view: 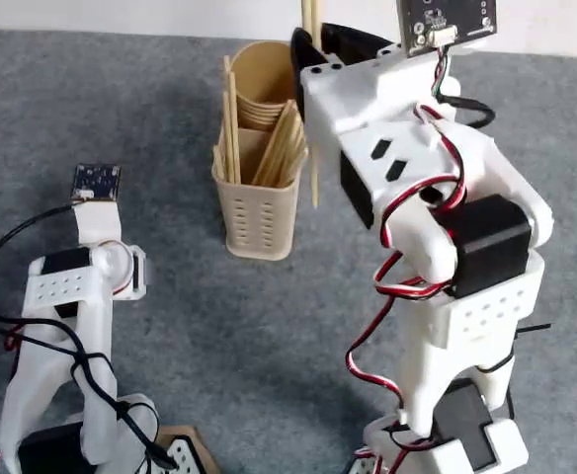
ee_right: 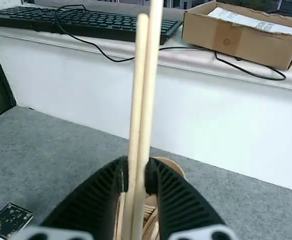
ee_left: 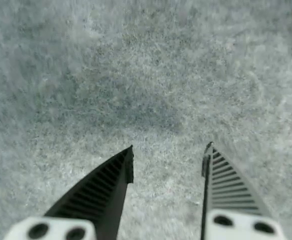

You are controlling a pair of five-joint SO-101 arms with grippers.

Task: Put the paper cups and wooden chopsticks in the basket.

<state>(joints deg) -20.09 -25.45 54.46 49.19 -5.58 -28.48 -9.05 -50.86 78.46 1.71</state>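
While clamped on upright wooden chopsticks (ee_right: 143,90), right gripper (ee_right: 136,172) upper centre of frame, just right of basket (view: 259,217), paper cups (view: 259,89) stacked inside, left gripper (ee_left: 168,160) spread and empty, over grey mat (view: 219,336), centre left.

Left arm (view: 66,296): we record it folded low over the near left part of the table (view: 219,346), with the wrist bent so that the left gripper (ee_left: 168,150) points straight down at the surface. Its jaws stand apart with nothing between them. We cannot tell whether the tips touch the surface.

Right arm (view: 437,247): base at the near right edge, upper links raised, forearm extended toward the far edge. The right gripper (ee_right: 134,172) is clamped on a pair of wooden chopsticks (ee_right: 143,75). These stand upright between the black fingers (ee_right: 176,200) and stick out above and below the jaws.
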